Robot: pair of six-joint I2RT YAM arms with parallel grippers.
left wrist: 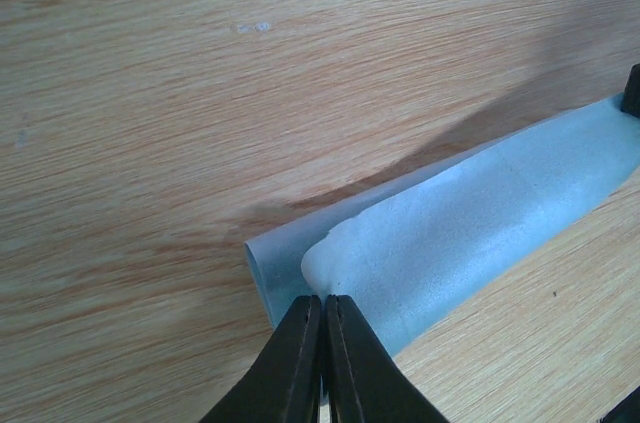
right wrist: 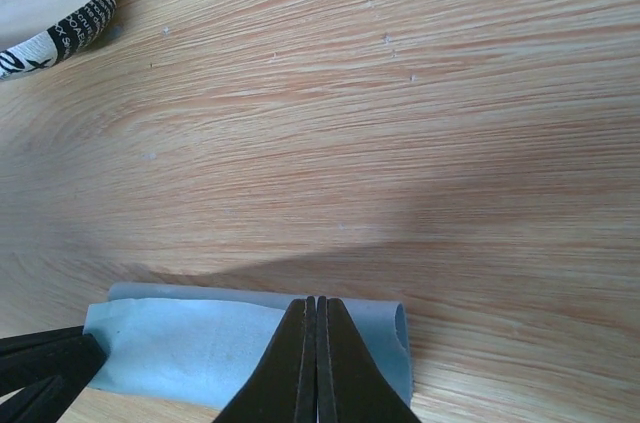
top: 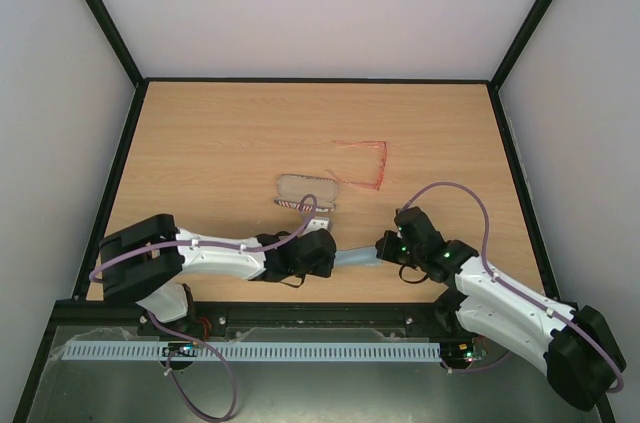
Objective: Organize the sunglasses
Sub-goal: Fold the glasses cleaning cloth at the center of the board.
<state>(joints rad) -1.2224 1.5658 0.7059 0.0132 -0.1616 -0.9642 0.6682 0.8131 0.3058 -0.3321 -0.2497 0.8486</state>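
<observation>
Wood-grain worktop [top: 220, 143] | sunglasses [top: 382, 165] mid-worktop, right of patterned case [top: 308, 193], arms unfolded | left gripper [left wrist: 322, 303] and right gripper [right wrist: 316, 309] each pinching one end of the light blue cloth [left wrist: 470, 233] | frame likely light, springy, fragile: grip the hinge corner, off the lenses

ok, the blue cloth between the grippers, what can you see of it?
The light blue cloth is thin, matte fabric, folded over into a long strip with a lower layer peeking out. It lies on the wooden table toward the near edge, between the arms. The left gripper and right gripper, both shut, pinch its opposite ends.
</observation>
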